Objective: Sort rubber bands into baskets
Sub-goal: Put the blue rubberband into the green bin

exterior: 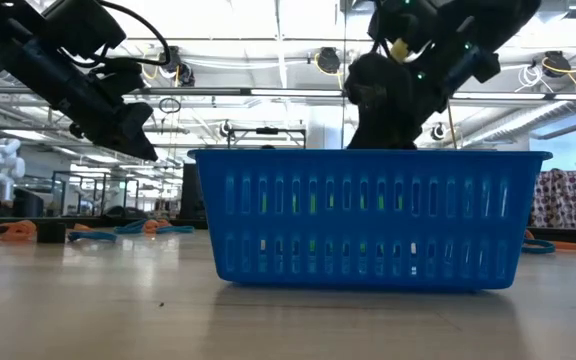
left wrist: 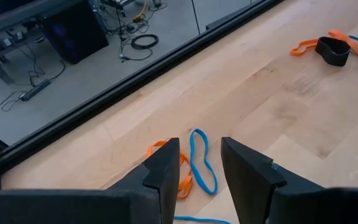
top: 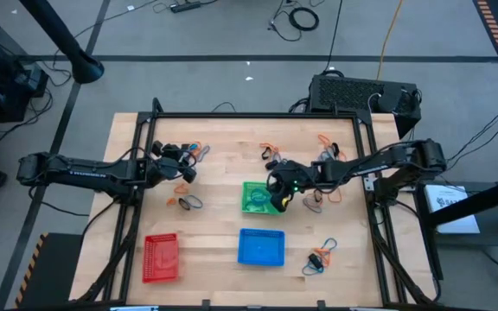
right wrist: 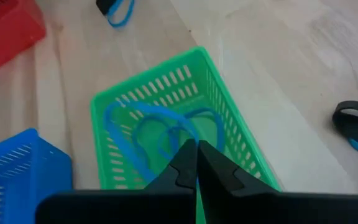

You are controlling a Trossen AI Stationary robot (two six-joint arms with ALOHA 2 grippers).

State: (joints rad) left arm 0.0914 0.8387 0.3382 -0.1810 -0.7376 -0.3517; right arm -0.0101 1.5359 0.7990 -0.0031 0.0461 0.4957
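Note:
The green basket point(top: 254, 197) sits mid-table and holds blue rubber bands point(right wrist: 143, 132). The blue basket point(top: 260, 246) stands nearer the front, the red basket point(top: 161, 257) at the front left. My right gripper point(right wrist: 196, 149) is shut just above the green basket's inside. My left gripper point(left wrist: 201, 163) hovers open at the far left of the table point(top: 182, 167), above a blue band point(left wrist: 202, 163) and an orange band point(left wrist: 166, 163) that lie flat on the wood. My right gripper pinches a thin blue band point(right wrist: 185, 138) at its very fingertips, coming slanting down from the table's right. The band hangs into the green basket among other blue loops. Which loops are its own I cannot tell.
Loose bands lie in clusters at the far middle point(top: 271, 154), far right point(top: 327, 147), front right point(top: 321, 257) and left of the green basket point(top: 188, 201). A black band point(left wrist: 332, 51) lies on an orange one. A black frame rail point(top: 258, 116) borders the table's far edge.

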